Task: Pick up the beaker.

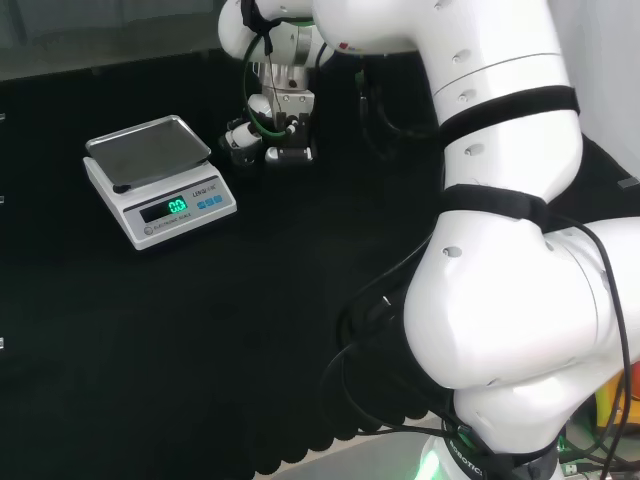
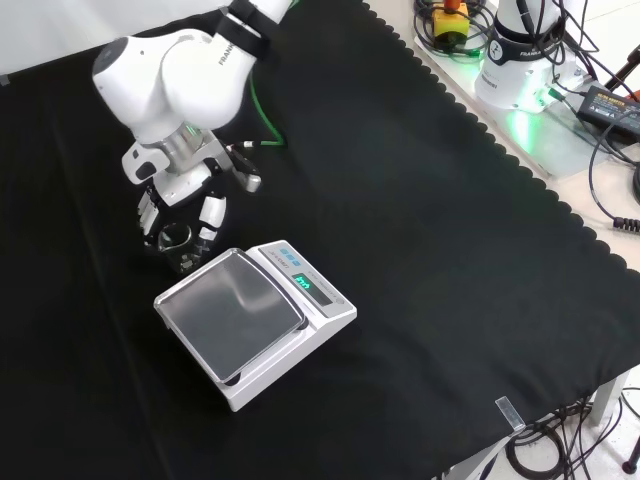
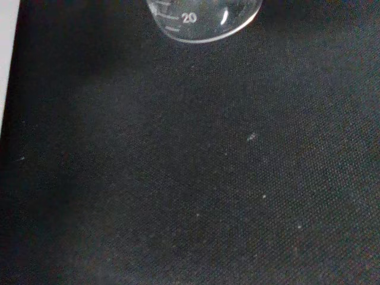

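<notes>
In the front view we are seeing the hand (image 2: 183, 205) reaching down toward the far left part of the bench (image 2: 420, 250), its fingers (image 2: 212, 214) pointing downward and spread on either side of a small clear beaker (image 2: 176, 240). The fingers are sitting just beside the glass; whether they are touching or gripping it we cannot tell. The beaker is standing upright on the cloth, just beyond the scale (image 2: 255, 318). In the wrist view we are looking at the beaker's graduated base (image 3: 205, 21) against the cloth.
</notes>
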{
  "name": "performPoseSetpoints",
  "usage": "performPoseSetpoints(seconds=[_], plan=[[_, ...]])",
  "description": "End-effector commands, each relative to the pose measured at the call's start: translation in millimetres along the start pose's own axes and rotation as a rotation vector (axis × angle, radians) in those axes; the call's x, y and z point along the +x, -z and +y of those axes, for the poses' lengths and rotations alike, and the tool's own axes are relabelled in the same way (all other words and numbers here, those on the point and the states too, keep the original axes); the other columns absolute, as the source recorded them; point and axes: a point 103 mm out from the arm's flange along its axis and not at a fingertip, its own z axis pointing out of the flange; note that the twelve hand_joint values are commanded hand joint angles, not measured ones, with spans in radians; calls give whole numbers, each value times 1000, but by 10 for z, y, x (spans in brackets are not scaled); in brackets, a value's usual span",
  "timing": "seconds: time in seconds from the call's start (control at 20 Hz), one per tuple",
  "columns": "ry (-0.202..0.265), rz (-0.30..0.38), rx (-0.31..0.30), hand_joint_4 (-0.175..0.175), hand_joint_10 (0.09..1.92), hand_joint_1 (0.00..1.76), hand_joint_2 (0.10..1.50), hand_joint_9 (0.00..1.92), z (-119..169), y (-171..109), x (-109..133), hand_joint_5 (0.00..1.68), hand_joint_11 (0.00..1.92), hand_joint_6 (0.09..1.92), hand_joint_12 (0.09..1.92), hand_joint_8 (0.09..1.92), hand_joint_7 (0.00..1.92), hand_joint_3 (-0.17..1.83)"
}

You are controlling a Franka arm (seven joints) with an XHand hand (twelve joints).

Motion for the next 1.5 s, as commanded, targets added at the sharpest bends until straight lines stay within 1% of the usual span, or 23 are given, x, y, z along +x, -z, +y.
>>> performPoseSetpoints(seconds=[0.05,0.1,0.15,0.2,0.25,0.3,0.35,0.45,0.55,0.65,0.75,0.8,0.85,1.0,1.05,1.2,1.3,1.35,1.45,1.5], plan=[[31,-78,-328,-167,748,819,920,1366,-59,188,67,901,1072,772,1099,946,1138,158],[42,-96,-356,-96,715,937,922,1473,-82,207,80,1009,1210,759,1012,906,1246,176],[50,-108,-382,-58,662,1032,910,1566,-111,243,80,1109,1337,704,931,844,1349,200],[60,-118,-395,-67,599,1100,884,1642,-137,287,88,1189,1440,633,860,779,1428,238],[70,-125,-408,-107,537,1149,846,1700,-170,362,111,1250,1521,567,803,721,1488,295],[80,-133,-417,-139,484,1177,806,1742,-204,449,141,1290,1577,523,760,676,1529,356],[91,-140,-423,-157,443,1193,771,1771,-239,543,177,1316,1614,498,730,644,1557,414],[107,-159,-437,-172,401,1207,725,1804,-323,791,264,1342,1649,477,701,608,1596,490],[114,-174,-447,-175,381,1212,690,1825,-426,1086,363,1354,1653,476,682,577,1630,551],[115,-171,-456,-175,376,1213,678,1833,-532,1327,421,1357,1649,478,673,566,1643,572],[108,-164,-450,-175,375,1214,668,1836,-654,1559,481,1359,1641,482,666,562,1647,590],[109,-153,-434,-175,375,1214,662,1836,-722,1673,510,1360,1638,484,663,561,1648,600],[113,-139,-403,-175,375,1215,658,1837,-785,1779,551,1361,1633,486,660,560,1649,607],[147,-105,-278,-175,376,1215,651,1837,-977,2049,740,1362,1613,489,652,560,1650,618],[144,-97,-259,-175,378,1215,644,1836,-1057,2128,764,1363,1603,493,657,560,1650,631],[186,-77,-208,-175,382,1215,633,1835,-1313,2272,926,1363,1581,502,663,560,1650,652],[216,-73,-206,-175,387,1214,629,1833,-1467,2285,1027,1359,1570,514,673,562,1649,663],[224,-71,-205,-175,390,1214,626,1832,-1531,2275,1081,1356,1564,522,680,563,1648,669],[221,-82,-201,-175,393,1213,624,1831,-1630,2243,1125,1353,1555,531,687,565,1648,675],[203,-93,-195,-175,394,1213,623,1830,-1669,2234,1126,1352,1553,533,688,565,1647,677]])
